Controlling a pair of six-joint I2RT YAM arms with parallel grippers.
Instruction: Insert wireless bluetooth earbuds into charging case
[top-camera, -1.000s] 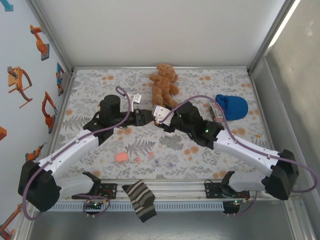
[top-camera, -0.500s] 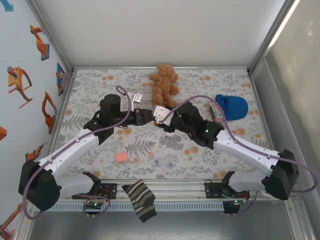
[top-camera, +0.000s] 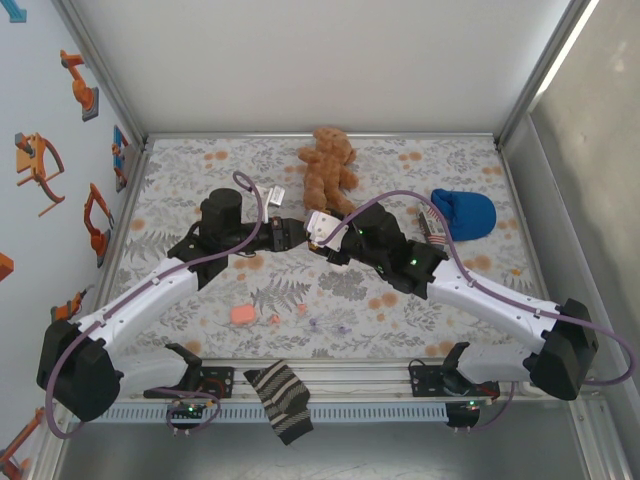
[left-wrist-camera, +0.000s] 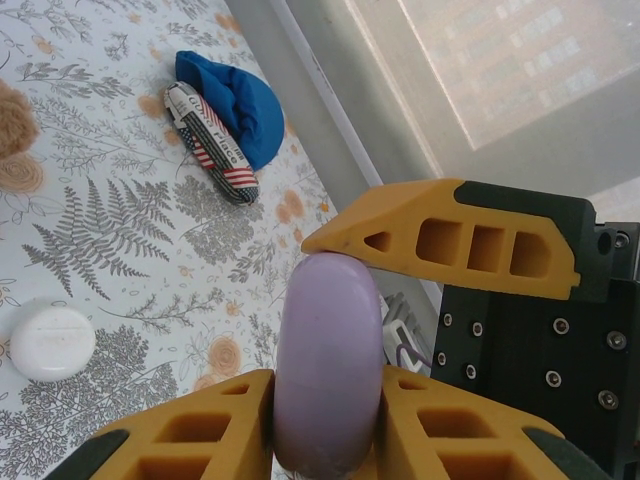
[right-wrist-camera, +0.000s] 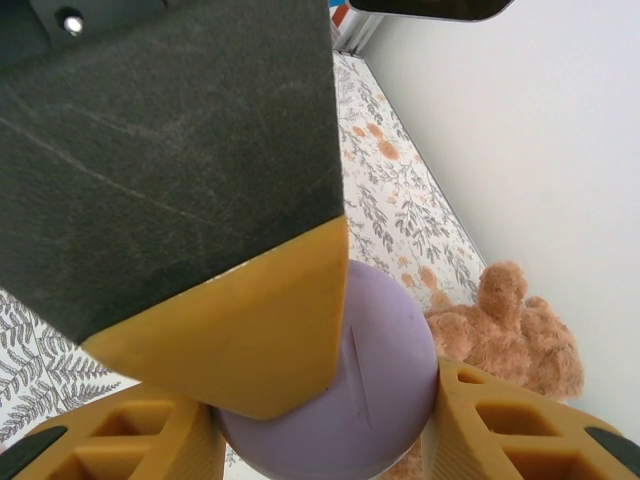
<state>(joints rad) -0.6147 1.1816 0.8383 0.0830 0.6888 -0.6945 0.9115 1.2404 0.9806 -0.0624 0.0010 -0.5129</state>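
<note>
A brown teddy bear (top-camera: 328, 168) lies on its back towards the far side of the flower-patterned tabletop (top-camera: 180, 160). Just on the near side of the bear the left gripper (top-camera: 297, 233) and right gripper (top-camera: 324, 240) meet tip to tip, with a small pale object (top-camera: 318, 224) at the spot where their fingers come together; both grippers have it between their fingers. Right of the bear lies a blue cap (top-camera: 465, 212) with a striped item (top-camera: 433, 230) touching its left edge. Well nearer than the bear and to its left sits the salmon-pink charging case (top-camera: 242, 315), and the tiny earbuds (top-camera: 301, 309) are scattered just right of it. A striped sock (top-camera: 280, 400) hangs over the near edge.
</note>
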